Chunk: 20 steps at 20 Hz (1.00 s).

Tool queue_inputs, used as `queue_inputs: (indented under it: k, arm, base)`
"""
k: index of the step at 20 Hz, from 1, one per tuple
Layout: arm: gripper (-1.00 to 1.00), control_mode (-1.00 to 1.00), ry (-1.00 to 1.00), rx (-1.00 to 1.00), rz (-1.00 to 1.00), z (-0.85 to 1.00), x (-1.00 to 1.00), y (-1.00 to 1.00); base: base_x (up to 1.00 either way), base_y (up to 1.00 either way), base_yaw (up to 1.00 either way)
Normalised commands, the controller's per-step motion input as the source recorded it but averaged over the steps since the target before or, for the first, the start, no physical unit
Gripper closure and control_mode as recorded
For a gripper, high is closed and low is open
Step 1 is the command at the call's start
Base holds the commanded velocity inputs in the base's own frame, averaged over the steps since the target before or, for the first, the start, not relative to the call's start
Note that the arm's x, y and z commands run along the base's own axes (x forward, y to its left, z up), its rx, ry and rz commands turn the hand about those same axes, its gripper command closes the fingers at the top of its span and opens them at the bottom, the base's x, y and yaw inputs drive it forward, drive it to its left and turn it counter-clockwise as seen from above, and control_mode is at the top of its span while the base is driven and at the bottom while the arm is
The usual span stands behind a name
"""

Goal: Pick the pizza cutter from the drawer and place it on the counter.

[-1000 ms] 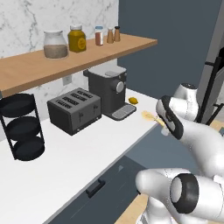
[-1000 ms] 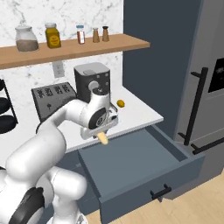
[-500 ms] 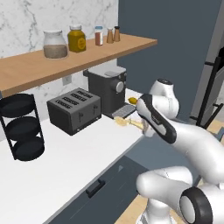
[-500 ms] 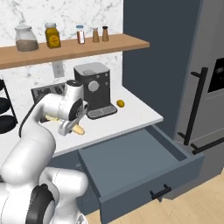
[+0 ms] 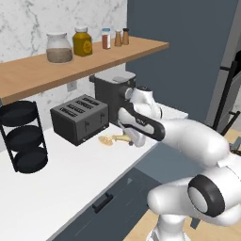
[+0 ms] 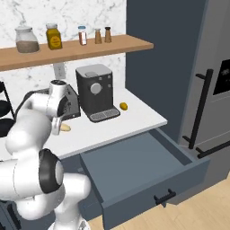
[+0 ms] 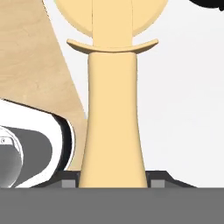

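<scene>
My gripper (image 5: 131, 139) is clamped on the cutter's (image 7: 114, 113) tan handle, wheel pointing away from me. Cutter (image 5: 113, 139) sits low over the counter (image 5: 56, 188), just in front of the toaster (image 5: 80, 117); touching or not, can't tell. Drawer (image 6: 143, 166) hangs open, well apart.

A kitchen — white counter (image 5: 56, 183), toaster (image 5: 80, 117), coffee machine (image 6: 94, 92), and jars on a wooden shelf (image 5: 94, 59).

The pizza cutter (image 7: 113, 127) runs up from between the gripper (image 7: 113, 181) fingertips (wheel at top) over the white counter (image 7: 183, 109).
</scene>
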Motion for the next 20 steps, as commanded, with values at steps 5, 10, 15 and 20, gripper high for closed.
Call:
queue_inputs:
  k: [5,10,15,20]
  arm:
    - [1.00,-1.00,0.00,-0.15,0.05,-0.64,0.55,0.51]
    - [1.00,-1.00,0.00,-0.04,0.00,-0.73,0.40,0.18]
    - [1.00,-1.00,-0.03,0.00,0.00,-0.72,0.04,0.00]
    - [1.00,-1.00,-0.02,0.00,0.00,-0.70,0.03,0.00]
  base:
    - [0.00,0.00,0.00]
    - [0.00,0.00,0.00]
    - [0.00,0.00,0.00]
    - [0.00,0.00,0.00]
